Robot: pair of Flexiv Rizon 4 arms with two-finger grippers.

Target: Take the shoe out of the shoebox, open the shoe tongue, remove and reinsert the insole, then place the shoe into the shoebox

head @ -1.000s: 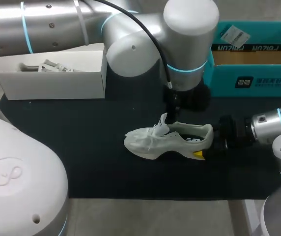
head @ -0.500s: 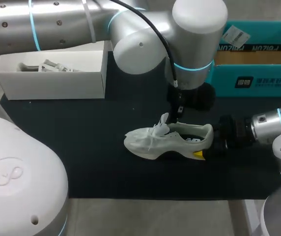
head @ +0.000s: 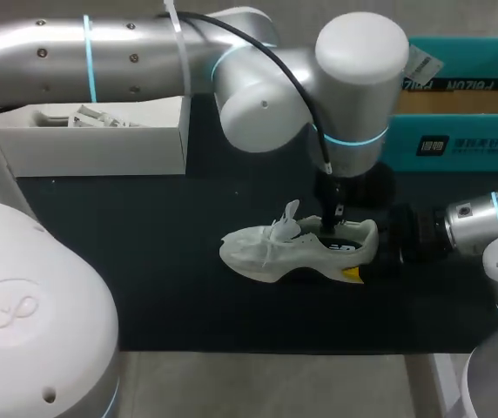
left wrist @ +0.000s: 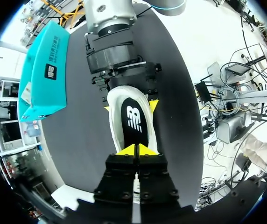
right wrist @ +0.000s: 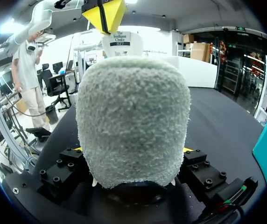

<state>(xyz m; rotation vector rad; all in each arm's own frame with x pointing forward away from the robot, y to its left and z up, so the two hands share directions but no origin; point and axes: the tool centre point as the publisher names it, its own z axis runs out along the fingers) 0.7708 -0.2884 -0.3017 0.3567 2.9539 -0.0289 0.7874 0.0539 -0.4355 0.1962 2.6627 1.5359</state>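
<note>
A white shoe [head: 294, 248] stands upright in the middle of the black mat, toe to the left. My right gripper [head: 364, 254] is shut on its heel, which fills the right wrist view as a fuzzy heel [right wrist: 133, 116] between the fingers. My left gripper [head: 336, 213] hangs over the shoe's opening. In the left wrist view its yellow tips [left wrist: 137, 149] are pressed together just above the black insole [left wrist: 133, 120], with nothing seen between them. The teal shoebox [head: 458, 131] stands open at the back right.
A white open box [head: 92, 135] with small items stands at the back left of the mat. My left arm's thick links span the back of the table above it. The teal box [left wrist: 45, 74] lies beside my right arm.
My left arm has swung to the right and come down over the shoe's opening, and its fingers have closed. The shoe and my right arm have not moved.
</note>
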